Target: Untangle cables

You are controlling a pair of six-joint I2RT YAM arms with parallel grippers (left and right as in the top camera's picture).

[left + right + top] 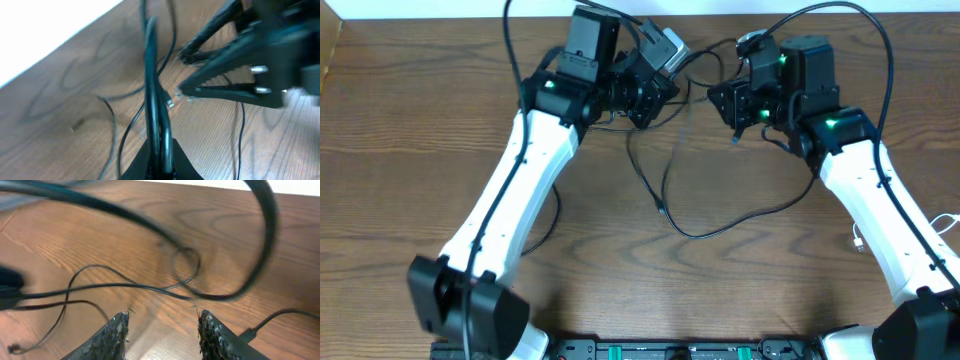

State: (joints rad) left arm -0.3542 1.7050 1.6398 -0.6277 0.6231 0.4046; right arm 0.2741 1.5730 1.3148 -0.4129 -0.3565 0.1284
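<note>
Thin black cables trail from between the two grippers at the back of the table down to its middle in a long loop. My left gripper is shut on a black cable that runs up between its fingers in the left wrist view. My right gripper faces it a short way to the right, open and empty. In the right wrist view its fingers hang above bare wood, with black strands lying just ahead. A white cable lies at the far right edge.
The right gripper's open fingers show close by in the left wrist view. Thicker black arm cables arch over the back of the wooden table. A white wall or edge borders the far side.
</note>
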